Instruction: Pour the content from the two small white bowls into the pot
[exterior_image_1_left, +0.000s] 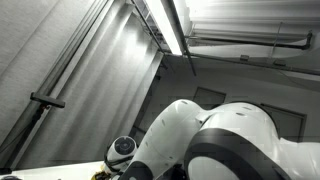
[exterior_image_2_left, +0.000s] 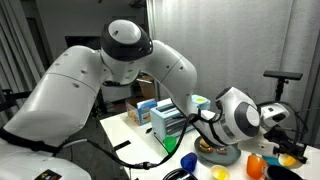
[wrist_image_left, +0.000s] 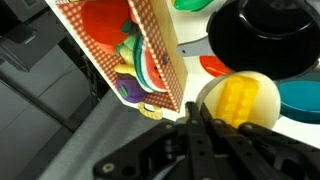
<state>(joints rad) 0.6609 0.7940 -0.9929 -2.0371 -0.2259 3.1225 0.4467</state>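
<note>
The arm (exterior_image_2_left: 120, 60) reaches out over the table (exterior_image_2_left: 135, 135) and bends down at its far end. In the wrist view the black pot (wrist_image_left: 262, 35) sits at the top right, and everything else is gathered around it. Just below the pot in this view, a small white bowl (wrist_image_left: 245, 100) is held tilted in the air with a yellow lump inside, its rim close to the pot's. The fingers (wrist_image_left: 197, 135) come up from the bottom edge and stand close together at the side of that bowl away from the pot; they pinch its rim. A teal dish (wrist_image_left: 302, 100) lies beside the bowl, under the pot's right side. A red piece (wrist_image_left: 213, 66) peeks out at the pot's lower left. Further left of the pot, a checkered box (wrist_image_left: 125, 50) filled with toy fruit leans across the view.
</note>
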